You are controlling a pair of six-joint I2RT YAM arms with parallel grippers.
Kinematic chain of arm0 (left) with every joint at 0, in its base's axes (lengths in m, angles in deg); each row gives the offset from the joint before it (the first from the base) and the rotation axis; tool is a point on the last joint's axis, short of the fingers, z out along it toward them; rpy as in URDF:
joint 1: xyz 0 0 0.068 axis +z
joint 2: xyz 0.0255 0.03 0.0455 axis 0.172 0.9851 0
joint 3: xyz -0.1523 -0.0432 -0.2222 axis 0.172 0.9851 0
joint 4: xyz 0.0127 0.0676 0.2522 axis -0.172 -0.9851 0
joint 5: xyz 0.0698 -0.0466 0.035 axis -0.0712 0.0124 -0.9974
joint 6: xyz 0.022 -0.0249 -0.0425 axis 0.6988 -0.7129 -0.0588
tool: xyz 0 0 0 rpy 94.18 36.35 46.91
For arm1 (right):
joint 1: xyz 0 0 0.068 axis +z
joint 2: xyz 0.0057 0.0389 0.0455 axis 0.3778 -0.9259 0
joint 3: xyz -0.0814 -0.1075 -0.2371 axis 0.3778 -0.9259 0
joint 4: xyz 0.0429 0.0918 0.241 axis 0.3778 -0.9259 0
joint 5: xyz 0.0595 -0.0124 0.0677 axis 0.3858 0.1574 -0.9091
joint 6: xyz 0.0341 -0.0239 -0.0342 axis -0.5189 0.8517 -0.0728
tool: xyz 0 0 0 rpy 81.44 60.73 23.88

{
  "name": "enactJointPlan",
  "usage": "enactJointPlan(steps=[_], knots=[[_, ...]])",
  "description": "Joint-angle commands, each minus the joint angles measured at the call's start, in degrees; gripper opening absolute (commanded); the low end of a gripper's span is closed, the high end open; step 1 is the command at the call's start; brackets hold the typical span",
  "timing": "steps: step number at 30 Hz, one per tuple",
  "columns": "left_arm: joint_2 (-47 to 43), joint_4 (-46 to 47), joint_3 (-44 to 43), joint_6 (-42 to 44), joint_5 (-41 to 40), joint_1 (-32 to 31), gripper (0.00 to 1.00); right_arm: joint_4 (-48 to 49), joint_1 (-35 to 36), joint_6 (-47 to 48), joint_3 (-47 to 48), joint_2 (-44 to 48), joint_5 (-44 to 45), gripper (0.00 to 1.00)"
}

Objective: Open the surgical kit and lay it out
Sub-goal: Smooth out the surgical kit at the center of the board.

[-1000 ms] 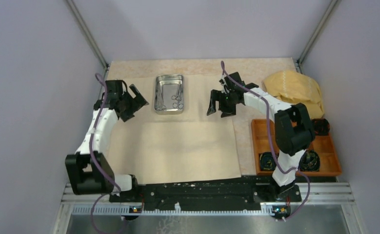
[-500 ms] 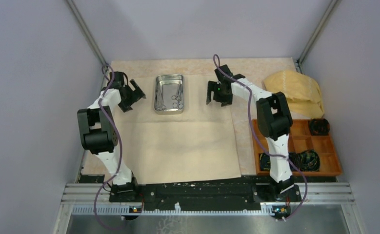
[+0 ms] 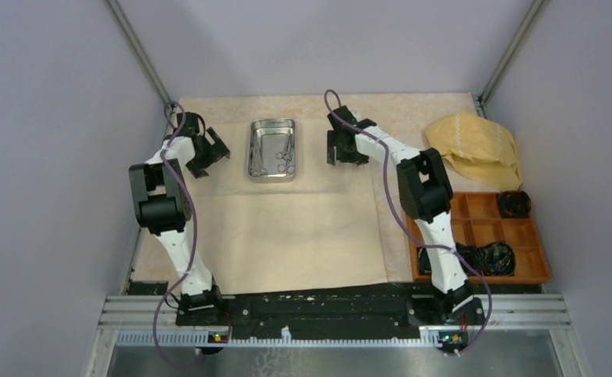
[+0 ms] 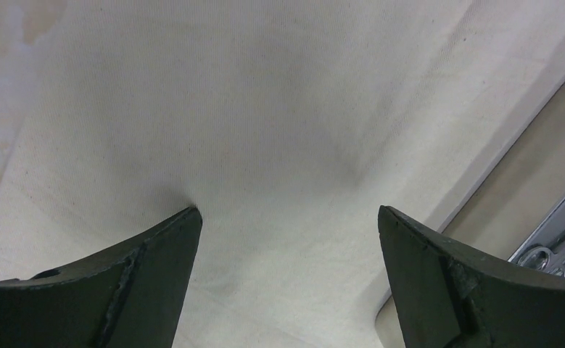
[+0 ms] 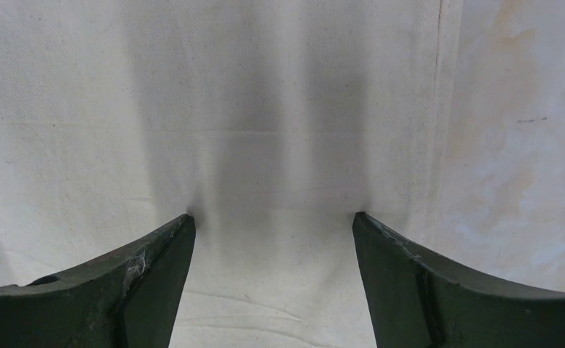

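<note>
Already the cloth sheet lies spread flat over most of the table, with one crease across its middle, so the opening looks largely done. The steel tray sits on the sheet's far part, between the two grippers, and the scissors and tweezers lie inside it in a tangle too small to tell apart. Laying them out on the cloth seems to be what is left.

The left arm reaches to the sheet's far left corner. The left gripper points down with its jaws spread wide, holding nothing, its tips at or just above the cloth. The right arm stretches to the far right part of the sheet, just inside its hem. The right gripper is likewise parted and empty, its tips close over the fabric.
</note>
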Motion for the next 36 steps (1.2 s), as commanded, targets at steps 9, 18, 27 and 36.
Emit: enactJointPlan(steps=[9,18,27,36], knots=[[14.3,0.12,-12.45,0.35,1.87,2.06,0.99,-4.44,-0.4,3.28,11.82,-13.67,8.62,0.8],[17.51,-3.12,-20.26,4.49,2.32,2.25,0.99,-7.96,-0.23,1.49,15.98,-14.23,3.44,0.8],[7.52,-4.02,-14.84,5.04,7.06,1.98,0.99,-15.75,-0.25,6.27,24.04,-8.83,-1.61,0.83],[-7.8,-5.16,-5.77,8.87,10.92,-0.84,0.99,-17.73,0.05,9.74,12.13,4.83,-18.4,0.82]])
